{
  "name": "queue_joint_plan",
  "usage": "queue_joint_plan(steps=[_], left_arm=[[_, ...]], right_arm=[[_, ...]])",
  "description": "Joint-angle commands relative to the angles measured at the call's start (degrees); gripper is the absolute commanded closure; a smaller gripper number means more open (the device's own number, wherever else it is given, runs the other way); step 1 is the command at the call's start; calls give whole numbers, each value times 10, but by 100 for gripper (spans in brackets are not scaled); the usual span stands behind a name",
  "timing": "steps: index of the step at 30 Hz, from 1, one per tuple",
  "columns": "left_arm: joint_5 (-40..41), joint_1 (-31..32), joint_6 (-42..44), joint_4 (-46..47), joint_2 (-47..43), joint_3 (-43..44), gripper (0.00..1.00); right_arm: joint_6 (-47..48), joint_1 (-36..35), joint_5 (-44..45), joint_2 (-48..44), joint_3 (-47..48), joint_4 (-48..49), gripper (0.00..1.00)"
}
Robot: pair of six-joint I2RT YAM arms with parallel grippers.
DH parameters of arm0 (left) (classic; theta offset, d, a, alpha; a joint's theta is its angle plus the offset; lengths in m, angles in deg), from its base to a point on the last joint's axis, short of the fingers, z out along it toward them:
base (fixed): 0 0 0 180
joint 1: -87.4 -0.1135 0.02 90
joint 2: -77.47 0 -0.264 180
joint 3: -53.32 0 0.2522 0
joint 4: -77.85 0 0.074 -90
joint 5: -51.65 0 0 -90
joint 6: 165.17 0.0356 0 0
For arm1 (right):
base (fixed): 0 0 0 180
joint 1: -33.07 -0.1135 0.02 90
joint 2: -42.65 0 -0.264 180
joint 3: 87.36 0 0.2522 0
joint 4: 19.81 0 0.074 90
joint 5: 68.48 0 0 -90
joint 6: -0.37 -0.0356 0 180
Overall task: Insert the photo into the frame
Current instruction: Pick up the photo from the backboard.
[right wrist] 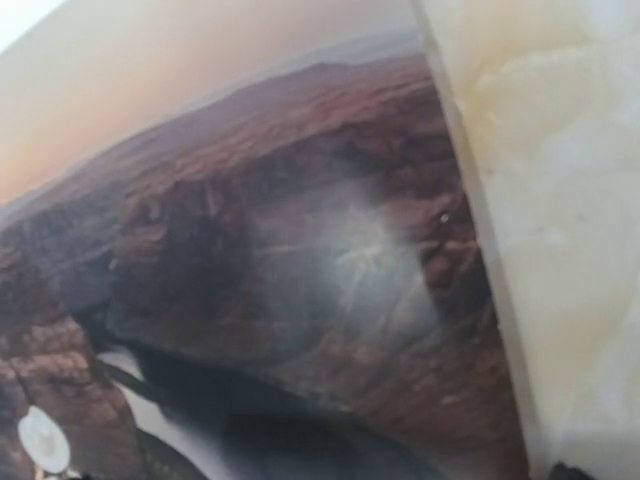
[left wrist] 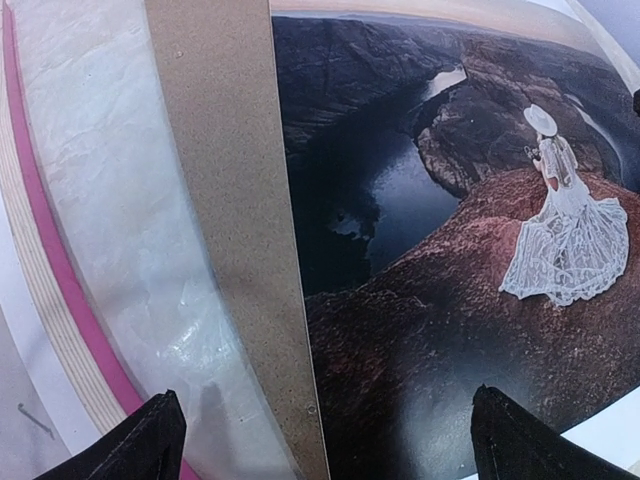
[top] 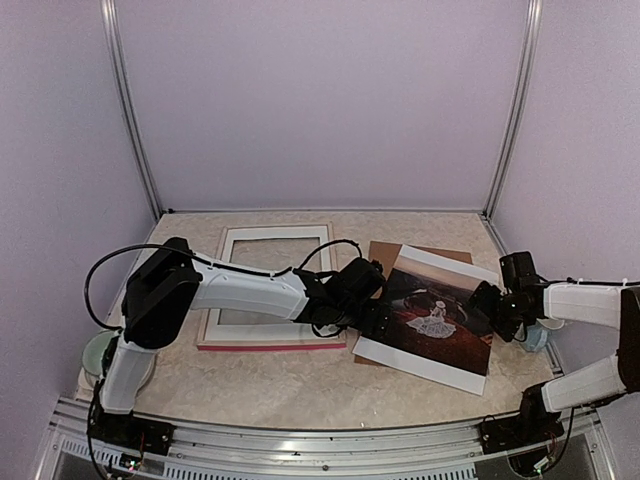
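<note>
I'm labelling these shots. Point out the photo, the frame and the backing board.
photo (top: pixel 432 316): top view, dark centre.
frame (top: pixel 250 337): top view, near rail.
backing board (top: pixel 383 255): top view, exposed far-left corner.

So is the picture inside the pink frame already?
No, the photo lies beside the frame, on a brown board.

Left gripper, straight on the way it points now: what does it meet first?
Probably the photo, at its edge over the brown board. The left gripper aims at that seam, jaws open. Depth is unclear, so the board could come first.
</note>
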Motion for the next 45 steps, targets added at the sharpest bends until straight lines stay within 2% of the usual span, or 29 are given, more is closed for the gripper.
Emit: queue_joint_plan(steps=[1,19,30,45], left_arm=[[11,3,14,-27,33,34,1],[27,7,23,-54,71,53,6],[76,22,44,-78,81,84,7],[73,24,42,-78,79,79,7]], right_arm=[[1,6,-10,-10,-7,23,1],[-3,6,-19,-21,-18,34,1],[-5,6,-23,-26,-20,38,1],[-2,6,-4,-43,-22,27,1]])
